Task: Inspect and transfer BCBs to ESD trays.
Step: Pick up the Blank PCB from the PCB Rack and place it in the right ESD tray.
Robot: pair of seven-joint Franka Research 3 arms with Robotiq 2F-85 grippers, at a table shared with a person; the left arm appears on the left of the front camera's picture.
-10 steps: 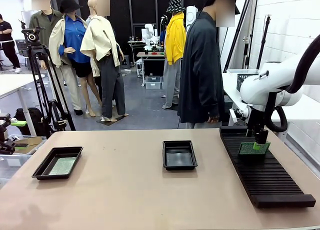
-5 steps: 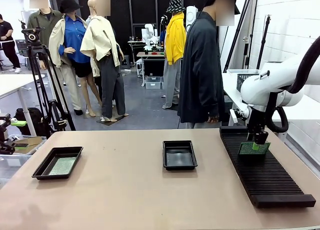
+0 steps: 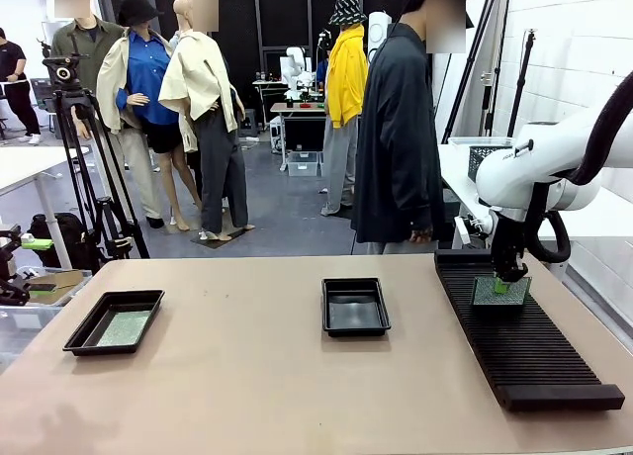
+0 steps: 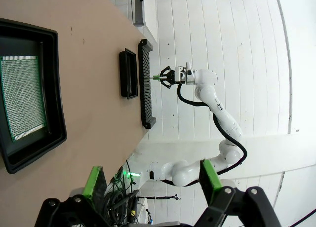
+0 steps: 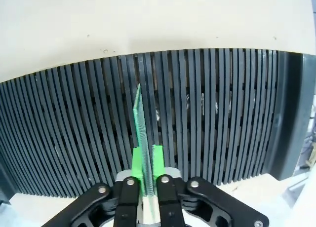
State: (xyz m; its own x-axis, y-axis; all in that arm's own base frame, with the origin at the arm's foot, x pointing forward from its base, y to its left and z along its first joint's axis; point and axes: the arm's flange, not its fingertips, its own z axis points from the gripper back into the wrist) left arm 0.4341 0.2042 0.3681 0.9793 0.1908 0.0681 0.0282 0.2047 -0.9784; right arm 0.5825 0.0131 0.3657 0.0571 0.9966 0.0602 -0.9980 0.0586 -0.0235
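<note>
Front view: the right hand [image 3: 501, 283] is clenched on the top edge of a BCB [image 3: 499, 294] standing upright at the rack's [image 3: 524, 361] far end. Its lower edge seems to sit in the slots. Left of the rack lies the near tray [image 3: 355, 312]. Farther left, the far tray [image 3: 84, 328] holds a second BCB [image 3: 126, 327].

Left wrist view: the left hand [image 4: 152, 180] is released, well apart from the rack [image 4: 145, 84], beside the far tray [image 4: 55, 89].

Right wrist view: green pads [image 5: 138, 163] pinch the BCB [image 5: 139, 118] above the rack [image 5: 222, 113].
</note>
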